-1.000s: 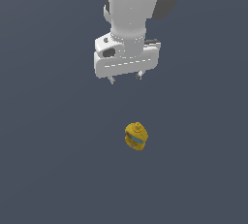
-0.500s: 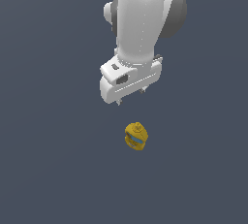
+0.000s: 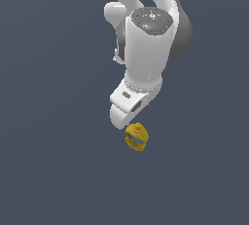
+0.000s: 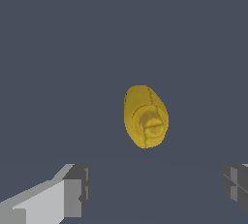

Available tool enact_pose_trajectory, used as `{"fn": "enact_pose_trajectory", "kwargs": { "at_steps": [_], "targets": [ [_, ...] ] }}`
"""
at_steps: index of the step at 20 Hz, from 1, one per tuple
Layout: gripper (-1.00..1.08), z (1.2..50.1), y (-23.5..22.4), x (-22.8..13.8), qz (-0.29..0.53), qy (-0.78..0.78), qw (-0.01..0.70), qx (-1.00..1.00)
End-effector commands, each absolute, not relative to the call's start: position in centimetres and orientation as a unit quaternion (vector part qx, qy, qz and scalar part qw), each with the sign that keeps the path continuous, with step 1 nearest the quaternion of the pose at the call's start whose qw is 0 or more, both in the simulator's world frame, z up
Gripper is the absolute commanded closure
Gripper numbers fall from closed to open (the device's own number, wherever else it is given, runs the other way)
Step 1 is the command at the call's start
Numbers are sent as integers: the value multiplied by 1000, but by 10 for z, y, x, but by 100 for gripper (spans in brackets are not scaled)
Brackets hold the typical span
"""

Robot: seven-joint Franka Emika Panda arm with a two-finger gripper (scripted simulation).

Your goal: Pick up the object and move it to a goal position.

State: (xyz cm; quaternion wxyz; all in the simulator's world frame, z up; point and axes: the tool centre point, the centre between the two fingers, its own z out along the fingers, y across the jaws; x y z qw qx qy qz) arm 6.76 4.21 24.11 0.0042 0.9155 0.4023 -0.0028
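Note:
The object (image 3: 136, 137) is a small yellow bottle-like lump with a blue band, lying on the dark grey floor. In the wrist view it (image 4: 145, 117) shows end-on, with its small knob facing the camera. My gripper (image 4: 155, 188) is open and empty. One grey finger (image 4: 73, 189) and the other (image 4: 236, 183) stand far apart, short of the object and not touching it. In the exterior view the white hand (image 3: 127, 108) hangs just above the object and to the exterior view's left of it, and hides the fingertips.
The flat dark grey floor (image 3: 53, 170) fills both views. The white arm (image 3: 148, 44) rises above the hand in the exterior view. No goal marker shows.
The arm has come down and tilted, bringing the hand from well above the object to just over it. The object has not moved.

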Motion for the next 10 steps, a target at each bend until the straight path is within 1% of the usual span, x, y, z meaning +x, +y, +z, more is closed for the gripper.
{"fn": "enact_pose_trajectory", "kwargs": {
  "at_steps": [1, 10],
  "targets": [
    [-92, 234, 45, 75, -2, 424, 3, 906],
    [-92, 221, 50, 88, 0, 461, 0, 887]
  ]
}}
